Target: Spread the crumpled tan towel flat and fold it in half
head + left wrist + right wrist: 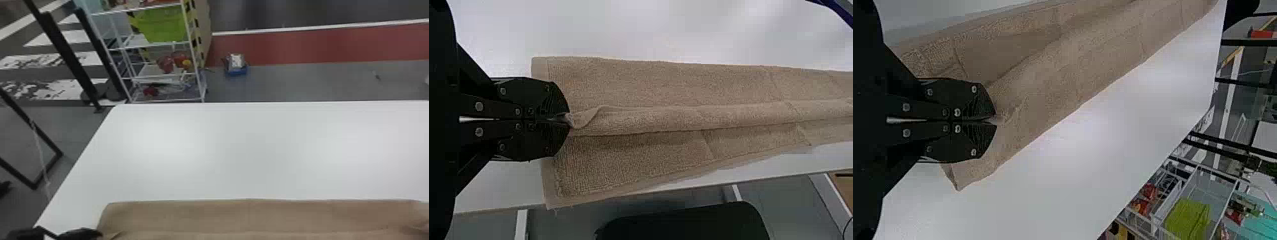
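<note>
Along the near side of the white table lies the tan towel (255, 215), spread wide from left to right. My left gripper (79, 234) is at the towel's left end in the head view. In the left wrist view, the left gripper (568, 120) is shut on a raised fold of the towel (654, 82), with layers of cloth on both sides of it. The right wrist view has my right gripper (995, 121) shut on the towel (1053, 80) close to its other end, where a corner sticks out beside the fingers.
The white table (239, 150) stretches beyond the towel to its far edge. Past it stand a wire shelf (164, 76) with a green bin (162, 24) and a small blue box (236, 68) on the floor. A dark seat (684, 222) is beside the table's near edge.
</note>
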